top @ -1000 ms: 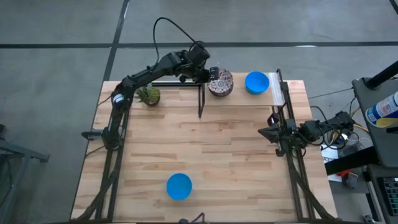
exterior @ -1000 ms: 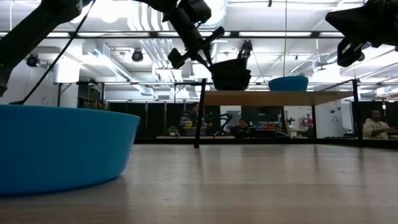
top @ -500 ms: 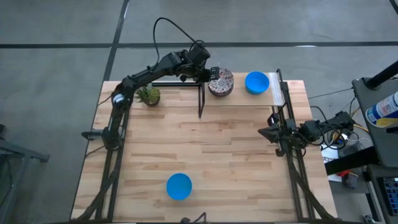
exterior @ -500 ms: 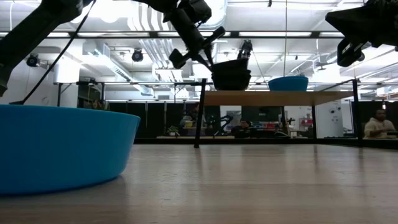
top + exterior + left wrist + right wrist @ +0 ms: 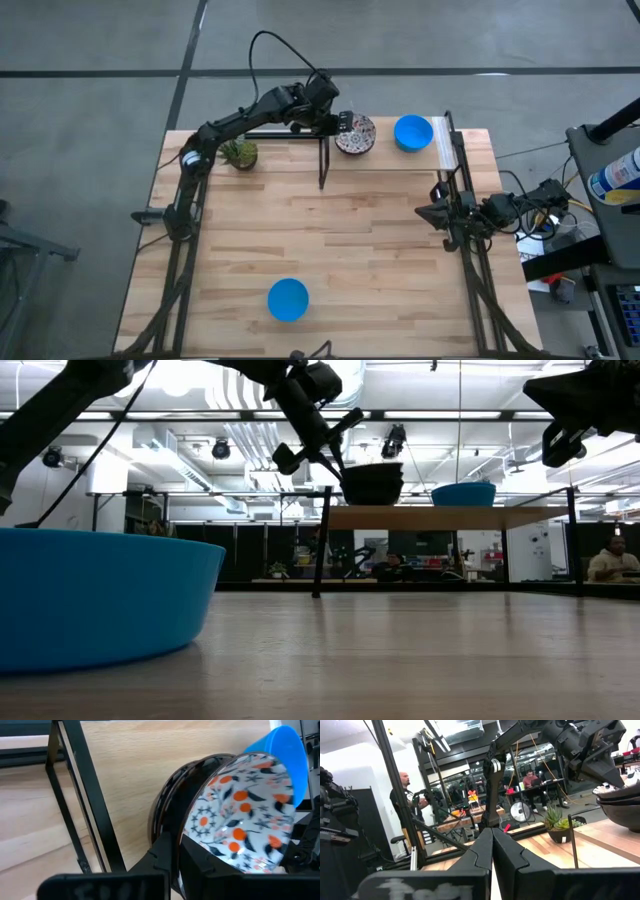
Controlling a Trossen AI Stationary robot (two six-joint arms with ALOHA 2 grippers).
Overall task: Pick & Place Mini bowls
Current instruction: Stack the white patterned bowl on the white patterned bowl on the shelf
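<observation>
Left gripper (image 5: 340, 123) clamped on speckled bowl (image 5: 356, 134) rim, holds it on stack on far shelf (image 5: 390, 160); right gripper (image 5: 432, 213) fingers pressed together, empty, unmoved.

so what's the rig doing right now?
The left pincer is up at the raised shelf at the table's far edge, gripping the rim of the top patterned bowl on a small stack there. A blue bowl sits beside it on the shelf; another blue bowl is on the table near the front. The right arm waits at the right edge.

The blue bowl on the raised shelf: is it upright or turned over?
Upright: the blue bowl shows its open hollow from above, and its rim faces up in the low view.
</observation>
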